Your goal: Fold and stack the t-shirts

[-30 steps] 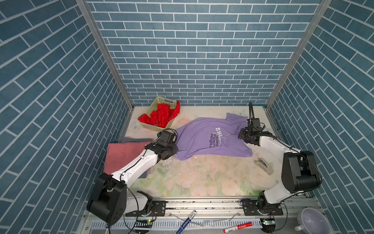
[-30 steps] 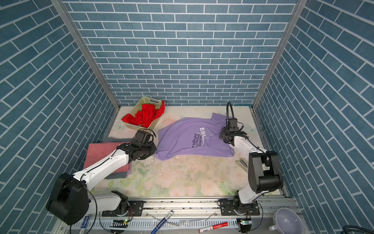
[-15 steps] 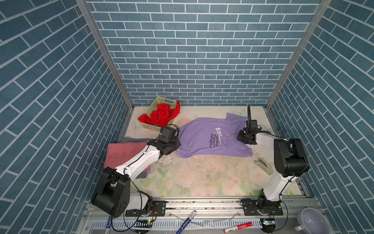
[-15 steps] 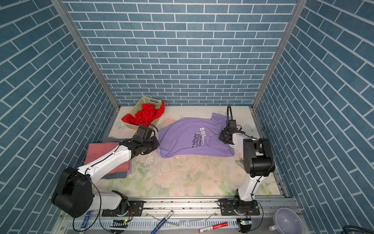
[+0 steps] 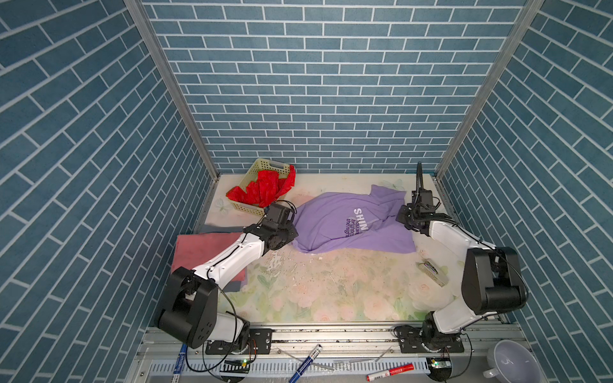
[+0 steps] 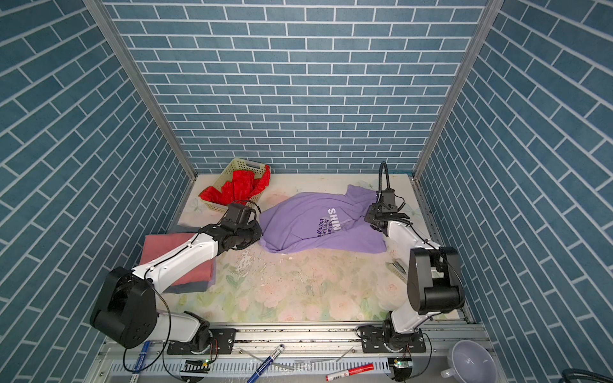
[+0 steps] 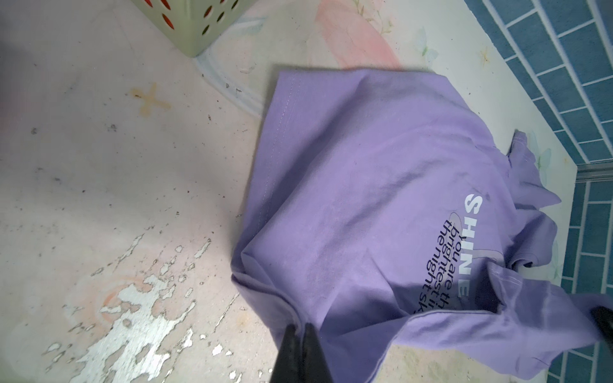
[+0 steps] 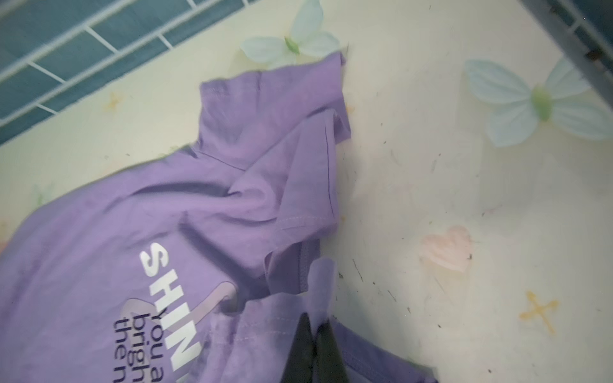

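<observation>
The purple tee (image 5: 345, 225) lies crumpled in the far middle of the table (image 5: 331, 291), print side up. Its lettering (image 5: 360, 215) is partly folded under, but "SHINE" and most of the dark lines can be read.

The left gripper (image 7: 301, 328) is clamped on the tee's near left corner. In the left wrist view its black fingertips (image 7: 292, 345) meet with the hem pinched between them. In both top views the wrist hides that grip.

The right gripper (image 8: 315, 321) is likewise closed, pinching a raised fold at the tee's right end. That wrist view is blurred, and the fold half buries the cloth behind it.

A red tee (image 5: 265, 190) spills out of the basket (image 5: 263, 164) at the far left, too bunched to make out its shape.

At the near left, a salmon tee (image 5: 199, 248) lies folded on a grey tee (image 5: 238, 282), of which only the edges show. The left arm (image 5: 229, 262) crosses over both.

A small flat object (image 5: 431, 272) beside the right arm (image 5: 454, 235) is too small to identify.
</observation>
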Robot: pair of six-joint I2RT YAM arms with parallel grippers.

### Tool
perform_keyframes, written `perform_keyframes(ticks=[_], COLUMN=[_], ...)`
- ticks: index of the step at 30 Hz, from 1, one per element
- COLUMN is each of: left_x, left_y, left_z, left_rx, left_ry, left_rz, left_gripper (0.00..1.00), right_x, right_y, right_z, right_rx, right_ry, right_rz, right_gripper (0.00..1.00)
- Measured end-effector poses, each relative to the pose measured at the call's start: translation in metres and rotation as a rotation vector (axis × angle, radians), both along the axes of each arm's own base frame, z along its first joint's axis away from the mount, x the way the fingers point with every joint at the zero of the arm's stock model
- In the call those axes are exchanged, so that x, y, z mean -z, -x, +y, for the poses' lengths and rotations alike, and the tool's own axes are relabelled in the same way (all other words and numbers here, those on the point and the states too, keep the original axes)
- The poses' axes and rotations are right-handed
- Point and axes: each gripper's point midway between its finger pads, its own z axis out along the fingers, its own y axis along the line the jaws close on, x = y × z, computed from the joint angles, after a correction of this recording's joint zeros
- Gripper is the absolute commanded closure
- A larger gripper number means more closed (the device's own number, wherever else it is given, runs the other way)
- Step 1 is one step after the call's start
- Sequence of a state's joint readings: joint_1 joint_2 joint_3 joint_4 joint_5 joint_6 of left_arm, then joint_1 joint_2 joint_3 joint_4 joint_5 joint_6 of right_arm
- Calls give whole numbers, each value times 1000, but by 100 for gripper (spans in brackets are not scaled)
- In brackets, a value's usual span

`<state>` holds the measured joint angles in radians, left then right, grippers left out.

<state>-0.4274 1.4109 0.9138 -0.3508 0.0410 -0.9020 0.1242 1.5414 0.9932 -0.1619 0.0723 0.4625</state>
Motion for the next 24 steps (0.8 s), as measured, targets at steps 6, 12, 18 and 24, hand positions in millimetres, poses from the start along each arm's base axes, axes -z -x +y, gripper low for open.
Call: perform_keyframes(ticks=[6, 12, 18, 24], left_x=[-1, -75, -187, -276], left_y=[10, 14, -6, -13], left_z=[6, 16, 24, 18], left_rx=[-4, -19, -29, 49], left_ry=[-21, 7, 103, 119], left_rz=[29, -99, -349, -542], left_gripper=[100, 100, 100, 100], right_x=[-15, -109, -285, -398], right_y=[32, 56, 62, 71], right_z=[-8, -24, -34, -36], right_rx=[17, 55, 65, 43], right_ry=[18, 66, 132, 214], right_rz=[13, -141, -539, -803], right_gripper=[100, 100, 100, 100])
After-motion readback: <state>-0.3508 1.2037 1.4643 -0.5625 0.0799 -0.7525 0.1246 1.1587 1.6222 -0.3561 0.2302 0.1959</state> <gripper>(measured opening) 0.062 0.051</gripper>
